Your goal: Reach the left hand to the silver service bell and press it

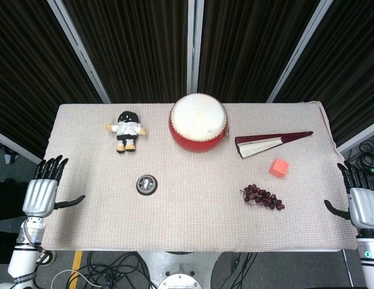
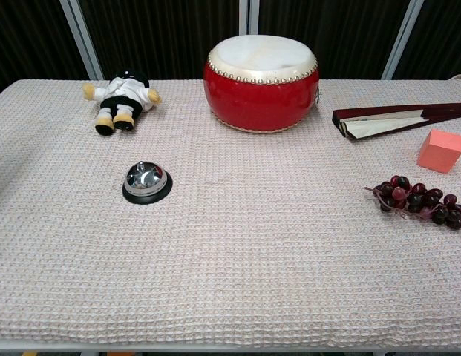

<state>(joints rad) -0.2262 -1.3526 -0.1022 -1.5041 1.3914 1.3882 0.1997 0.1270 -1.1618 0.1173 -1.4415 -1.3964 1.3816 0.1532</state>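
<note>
The silver service bell (image 1: 146, 184) on its black base sits on the left half of the table; the chest view shows the bell (image 2: 147, 182) left of centre. My left hand (image 1: 43, 189) hovers off the table's left edge, fingers spread and thumb out, holding nothing, well to the left of the bell. Off the right edge, my right hand (image 1: 358, 198) is likewise open and empty. Neither hand appears in the chest view.
A red drum (image 1: 198, 123) stands at the back centre, a small doll (image 1: 127, 131) at the back left. A folded fan (image 1: 270, 143), a pink cube (image 1: 279, 167) and dark grapes (image 1: 262, 197) lie on the right half. A beige woven cloth (image 1: 193, 223) covers the table.
</note>
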